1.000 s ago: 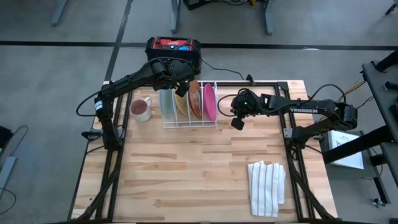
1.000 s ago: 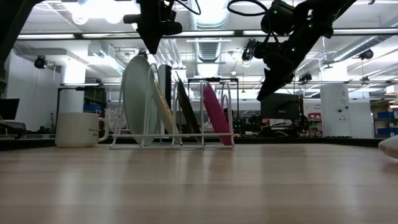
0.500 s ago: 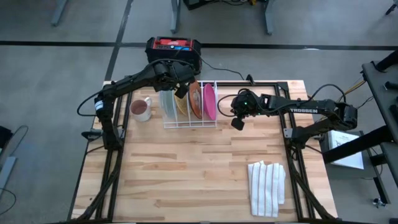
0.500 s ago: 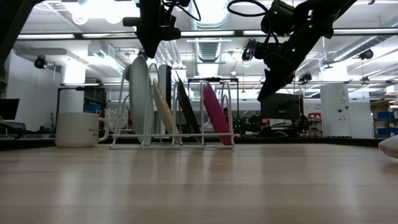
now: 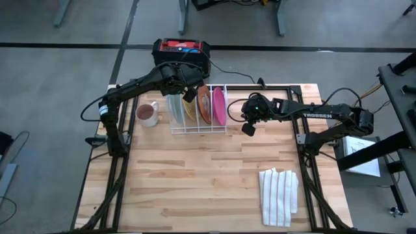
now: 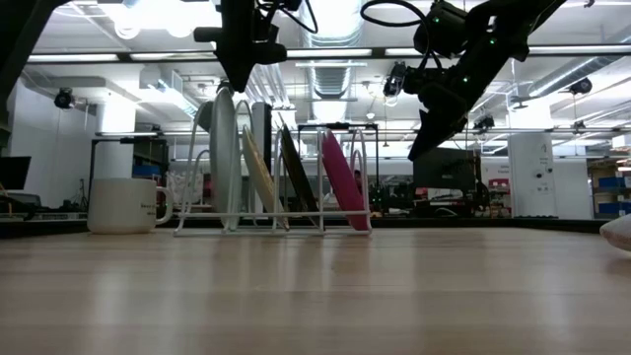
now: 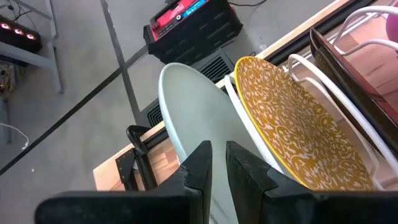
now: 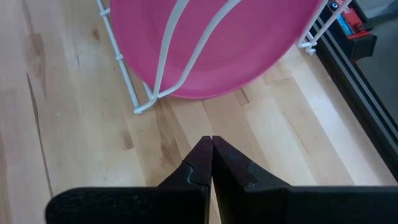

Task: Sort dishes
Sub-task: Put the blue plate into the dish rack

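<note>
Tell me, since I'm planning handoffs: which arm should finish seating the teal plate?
Left. The left gripper is already just above the teal plate in the rack; the right gripper is shut, empty, beside the pink plate.

Both arms are black, made of long thin tubes with round joints. The right arm [image 5: 325, 117] has white letters along its side and a small green light near its wrist. Black cables loop beside the left arm [image 5: 130, 88]. Each arm ends in two flat black fingers.
</note>
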Action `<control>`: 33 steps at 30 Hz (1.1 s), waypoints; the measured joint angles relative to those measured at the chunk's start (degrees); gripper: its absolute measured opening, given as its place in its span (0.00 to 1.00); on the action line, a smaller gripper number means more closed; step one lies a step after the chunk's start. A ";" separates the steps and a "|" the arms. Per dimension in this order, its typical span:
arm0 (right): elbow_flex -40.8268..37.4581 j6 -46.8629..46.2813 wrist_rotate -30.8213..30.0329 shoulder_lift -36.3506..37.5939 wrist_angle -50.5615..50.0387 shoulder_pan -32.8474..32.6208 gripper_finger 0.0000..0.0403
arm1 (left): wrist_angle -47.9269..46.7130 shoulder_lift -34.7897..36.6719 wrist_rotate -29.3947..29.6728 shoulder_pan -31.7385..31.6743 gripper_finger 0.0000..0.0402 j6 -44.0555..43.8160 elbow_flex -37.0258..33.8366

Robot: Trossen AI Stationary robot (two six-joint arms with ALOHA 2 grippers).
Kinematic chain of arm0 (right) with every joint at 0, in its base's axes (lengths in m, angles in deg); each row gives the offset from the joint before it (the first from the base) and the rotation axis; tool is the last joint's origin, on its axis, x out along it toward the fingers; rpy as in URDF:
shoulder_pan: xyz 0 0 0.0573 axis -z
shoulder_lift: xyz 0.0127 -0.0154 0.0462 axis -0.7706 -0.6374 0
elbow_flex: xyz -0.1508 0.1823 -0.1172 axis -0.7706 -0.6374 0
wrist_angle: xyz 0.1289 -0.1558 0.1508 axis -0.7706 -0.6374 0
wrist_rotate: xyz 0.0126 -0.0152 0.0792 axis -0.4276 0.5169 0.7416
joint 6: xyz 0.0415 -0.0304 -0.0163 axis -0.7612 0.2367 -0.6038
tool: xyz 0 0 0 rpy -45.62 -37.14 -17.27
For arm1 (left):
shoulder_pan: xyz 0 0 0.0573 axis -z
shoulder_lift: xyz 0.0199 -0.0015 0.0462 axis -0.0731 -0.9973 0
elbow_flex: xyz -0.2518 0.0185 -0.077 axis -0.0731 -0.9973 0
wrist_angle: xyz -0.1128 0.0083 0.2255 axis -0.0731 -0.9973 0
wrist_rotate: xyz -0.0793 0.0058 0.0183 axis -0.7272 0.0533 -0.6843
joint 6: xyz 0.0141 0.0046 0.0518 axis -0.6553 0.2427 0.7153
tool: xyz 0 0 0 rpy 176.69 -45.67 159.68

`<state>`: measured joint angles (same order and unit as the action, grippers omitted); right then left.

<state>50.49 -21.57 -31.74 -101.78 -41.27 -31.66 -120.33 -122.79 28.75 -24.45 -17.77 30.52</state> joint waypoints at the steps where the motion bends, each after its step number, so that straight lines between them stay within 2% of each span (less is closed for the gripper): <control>1: 0.00 0.00 -0.01 0.00 0.00 0.02 0.00 | 0.00 0.00 0.00 0.00 0.09 -0.37 0.00; 12: 0.00 0.00 0.00 0.00 -0.02 0.00 0.00 | 0.04 0.00 0.00 0.00 0.09 -1.88 -0.14; 22: -0.22 0.00 0.00 0.00 -0.07 0.01 0.00 | 0.01 0.00 0.07 0.00 0.09 -2.75 -3.99; 27: -0.24 0.00 0.00 0.00 -0.04 0.00 0.00 | 0.03 0.00 2.74 0.04 0.09 -2.80 -4.11; 33: -0.33 0.00 0.00 0.00 -0.04 0.00 0.00 | 0.02 0.00 3.08 0.02 0.09 -2.77 -4.04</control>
<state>50.16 -21.57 -31.74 -101.78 -41.32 -31.66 -120.31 -122.79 31.83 -24.42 -20.54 26.47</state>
